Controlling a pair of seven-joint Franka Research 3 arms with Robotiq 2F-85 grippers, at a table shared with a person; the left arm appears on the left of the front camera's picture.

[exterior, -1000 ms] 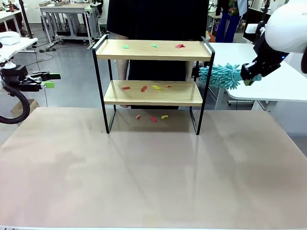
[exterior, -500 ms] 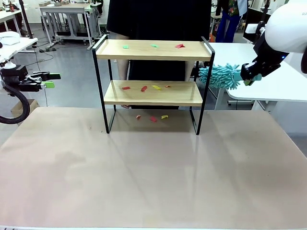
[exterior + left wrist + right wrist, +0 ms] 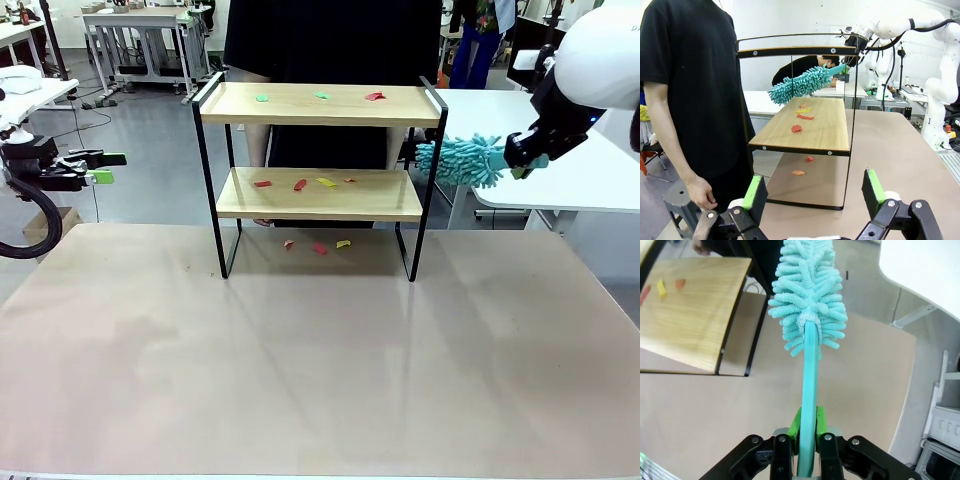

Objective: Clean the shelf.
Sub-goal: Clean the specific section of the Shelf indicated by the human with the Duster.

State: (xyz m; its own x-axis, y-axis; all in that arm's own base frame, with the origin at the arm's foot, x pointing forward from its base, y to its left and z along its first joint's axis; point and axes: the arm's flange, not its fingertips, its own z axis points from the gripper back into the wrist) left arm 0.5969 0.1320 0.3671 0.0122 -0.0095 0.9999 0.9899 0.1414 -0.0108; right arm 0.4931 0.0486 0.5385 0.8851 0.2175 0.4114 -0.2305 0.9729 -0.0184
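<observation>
The shelf (image 3: pixel 300 106) stands at the far side of the desk (image 3: pixel 320 350). A person (image 3: pixel 330 40) in black stands behind it. Small paper bits (image 3: pixel 320 95) lie on the top board, more on the lower board, and a few on the desk under the shelf.

The right jaws are shut tight on the handle of a fluffy blue-green duster (image 3: pixel 462 160). They sit to the right of the shelf, a bit away from it. The duster's head points at the shelf's right end, at a height between the two boards. Its tip is right by the end rail; I cannot tell if it touches.

The left jaws are wide open and hold nothing. They are well apart from the shelf, off its left end.
</observation>
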